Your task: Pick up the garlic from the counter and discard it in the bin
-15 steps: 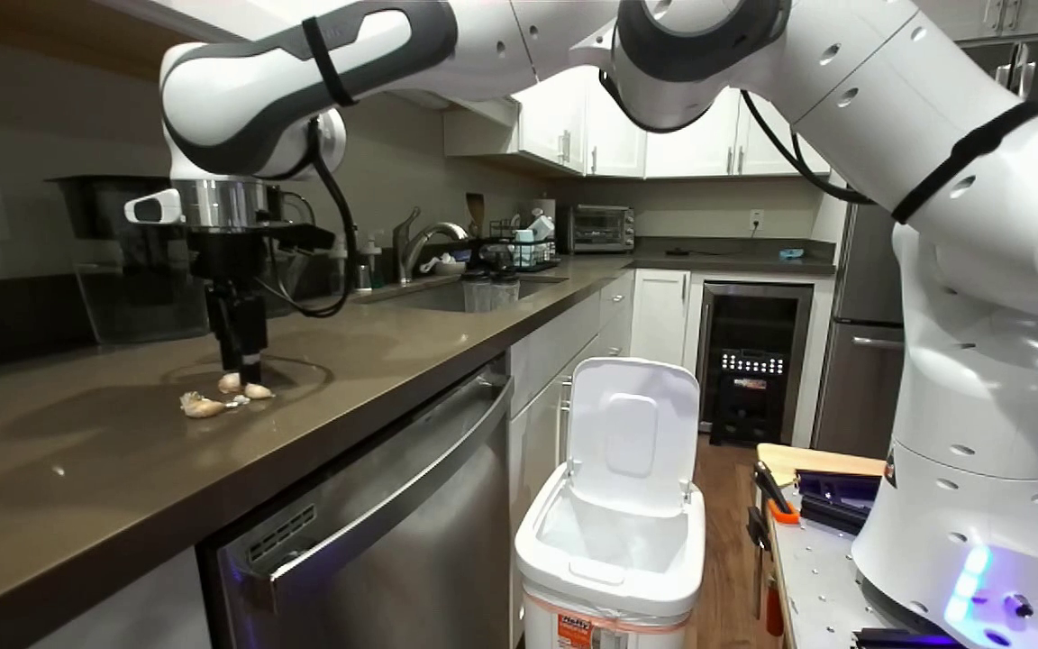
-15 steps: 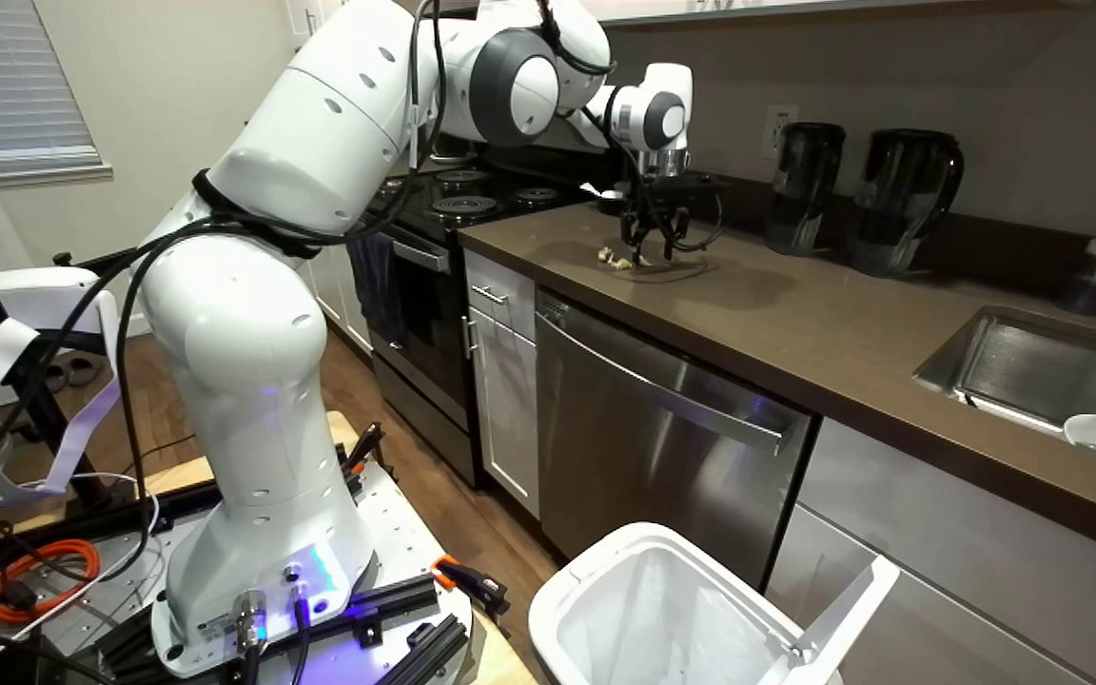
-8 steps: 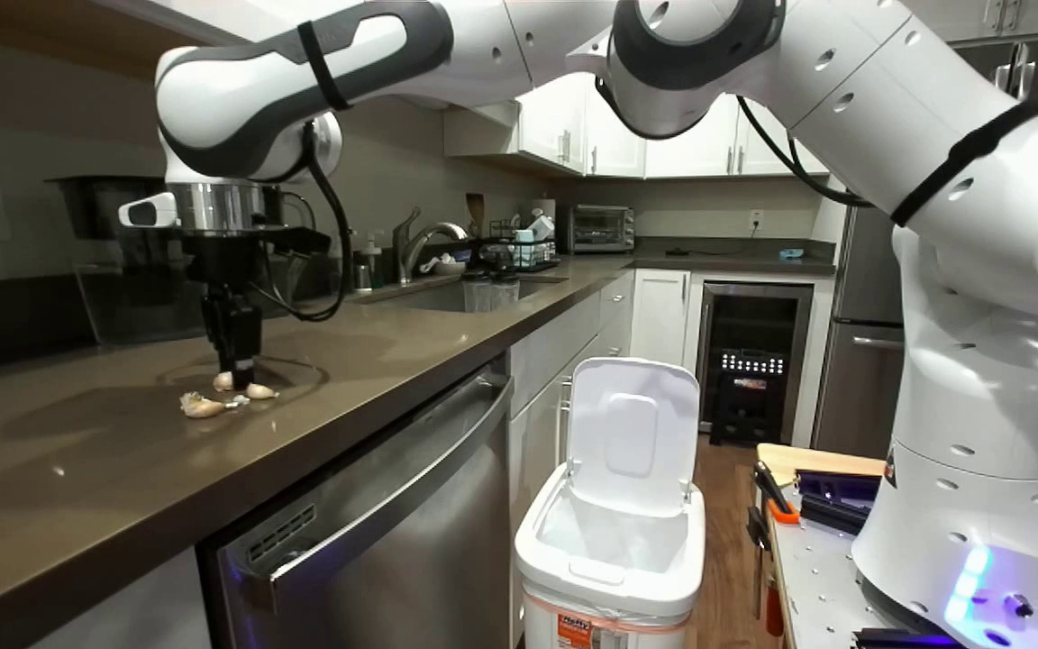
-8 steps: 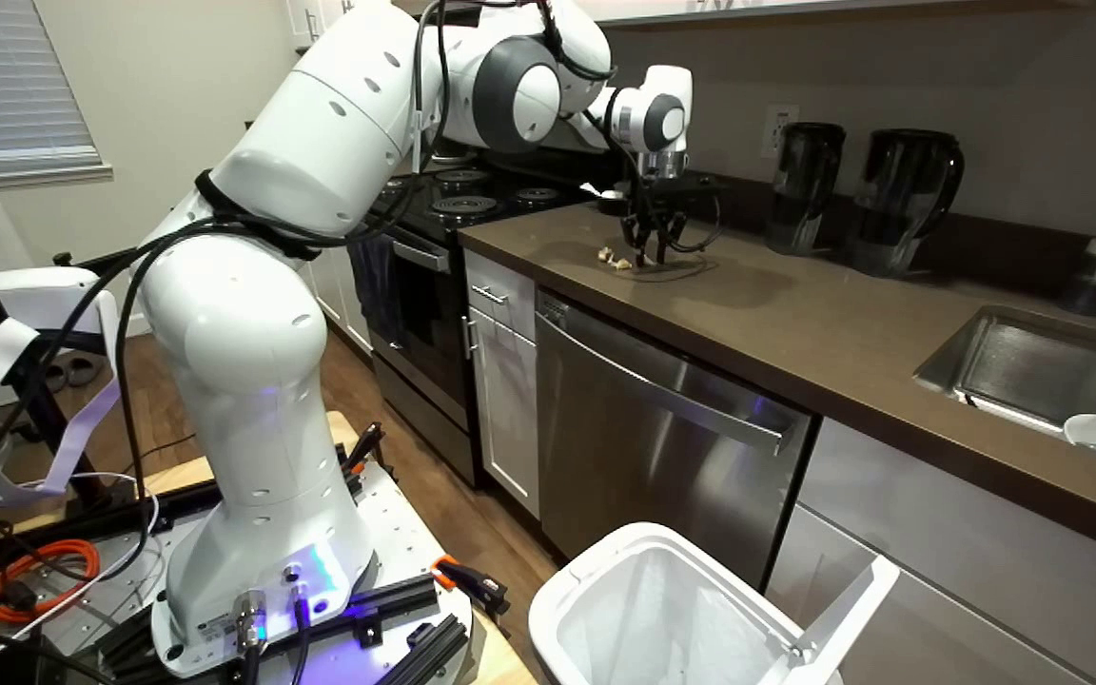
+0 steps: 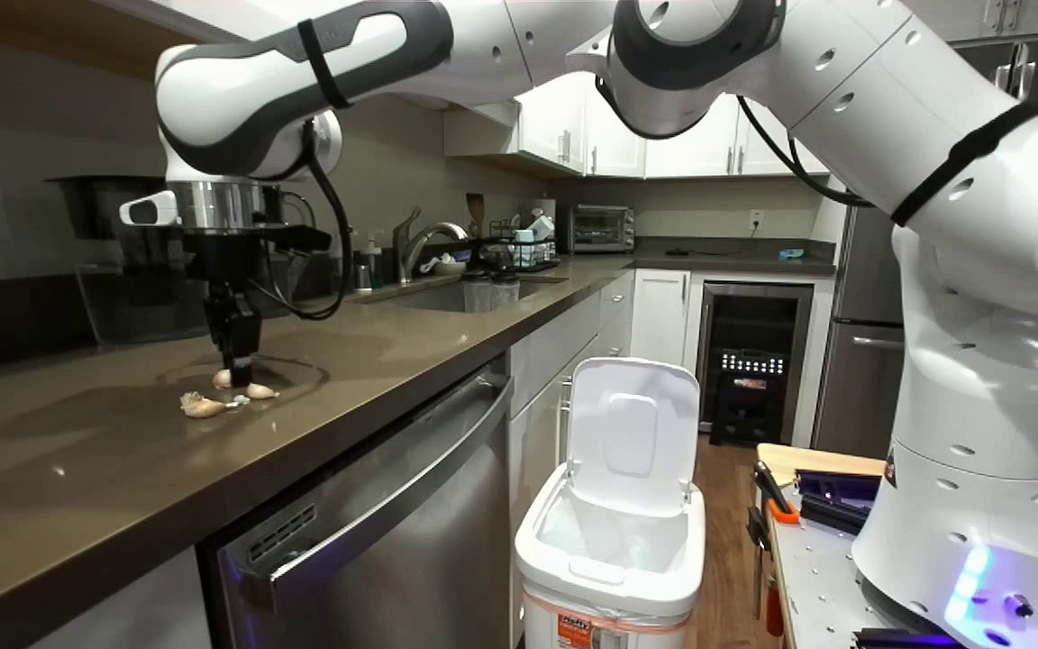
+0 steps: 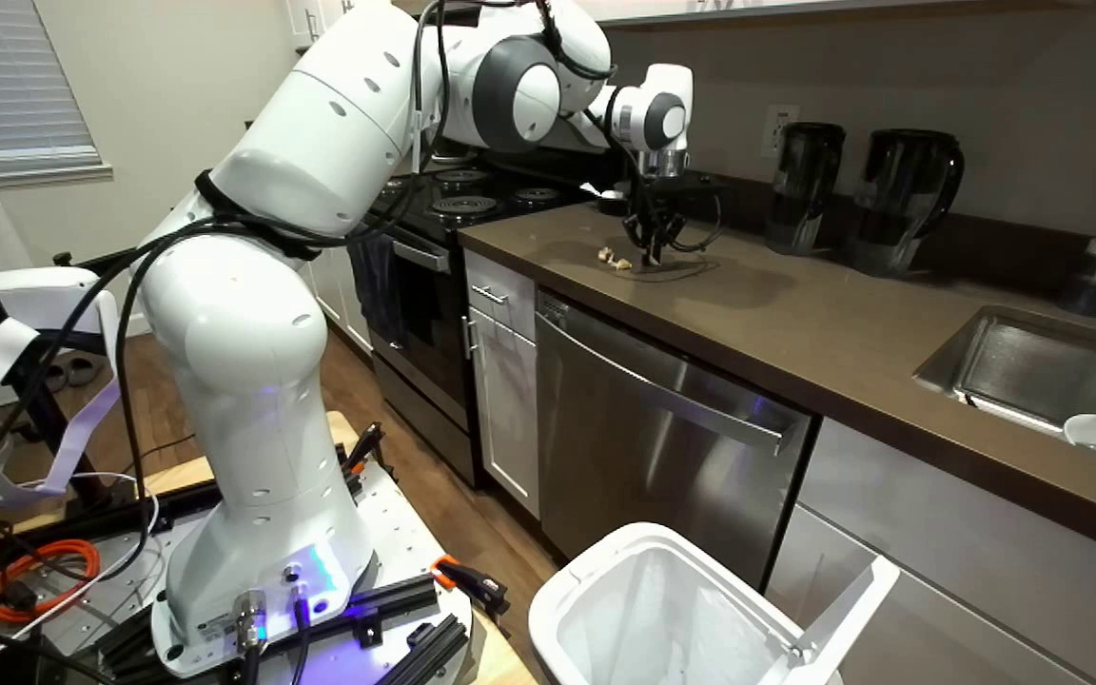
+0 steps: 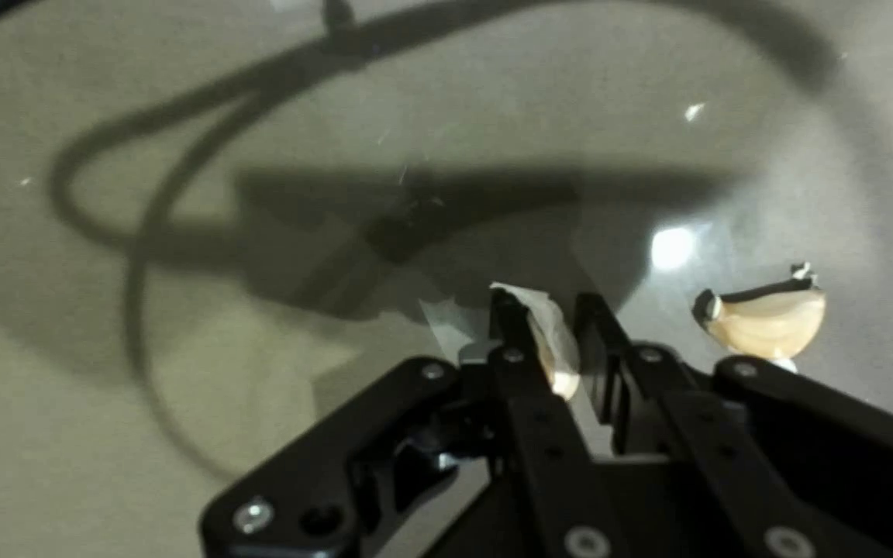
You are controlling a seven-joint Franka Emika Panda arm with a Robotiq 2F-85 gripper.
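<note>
Brown counter (image 5: 77,469) is filling the lower left, the gripper (image 5: 238,377) pinching a garlic clove (image 7: 556,353), probably needing firmness before lifting.

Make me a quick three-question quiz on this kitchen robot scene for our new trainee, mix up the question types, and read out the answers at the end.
1. True or false: in the wrist view, a garlic clove lies between the fingers of the gripper.

2. Choose one. The lid of the bin: A) lies shut; B) stands raised; C) is missing.

3. Fill in the blank: in an exterior view, a narrow white ____ with a drawer on top stands between the stove and the dishwasher.

Key: 1. True. 2. B. 3. Cabinet.
</note>
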